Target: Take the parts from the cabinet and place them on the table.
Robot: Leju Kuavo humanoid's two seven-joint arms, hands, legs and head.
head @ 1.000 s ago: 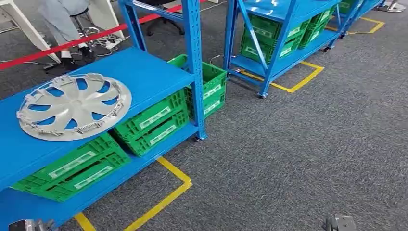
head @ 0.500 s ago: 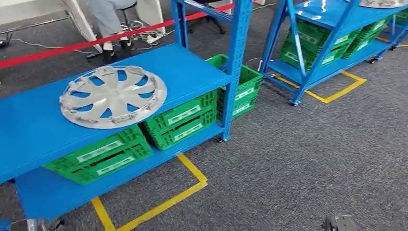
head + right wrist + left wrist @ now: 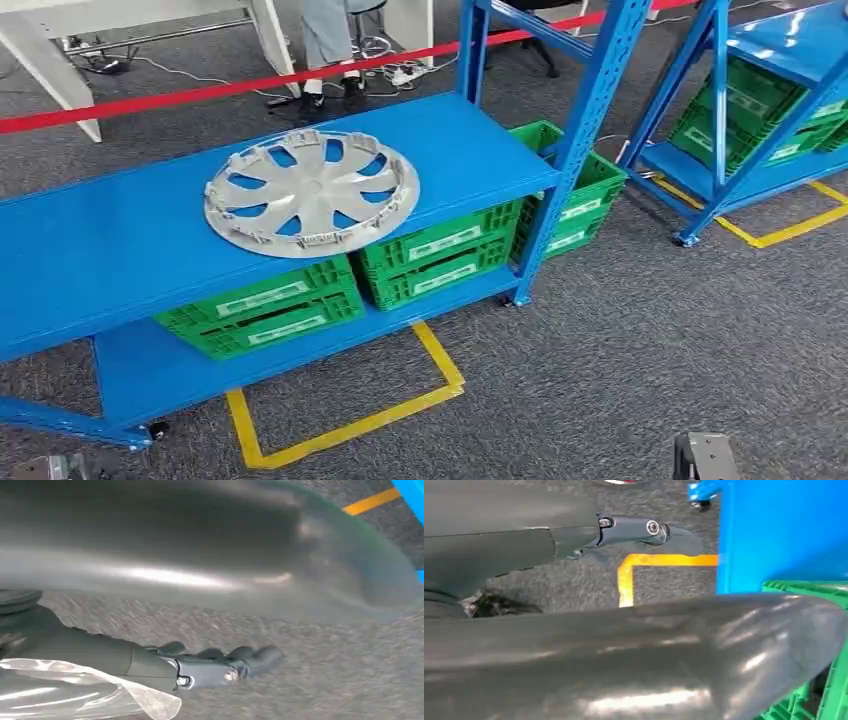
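Note:
A silver wheel cover lies flat on the middle shelf of the blue cabinet, towards its right half. My left hand hangs low beside the cabinet's bottom shelf and a green crate, fingers stretched out, thumb apart, holding nothing. My right hand hangs over the grey carpet with its fingers slightly bent and nothing in it. Both hands are well below and short of the wheel cover.
Green crates sit on the cabinet's bottom shelf. Yellow tape marks the floor around it. A second blue rack with green crates stands at right. Behind a red barrier tape a person sits.
The camera has swung left, so the cabinet and wheel cover now sit nearer the picture's middle. The wheel cover lies where it was on the shelf.

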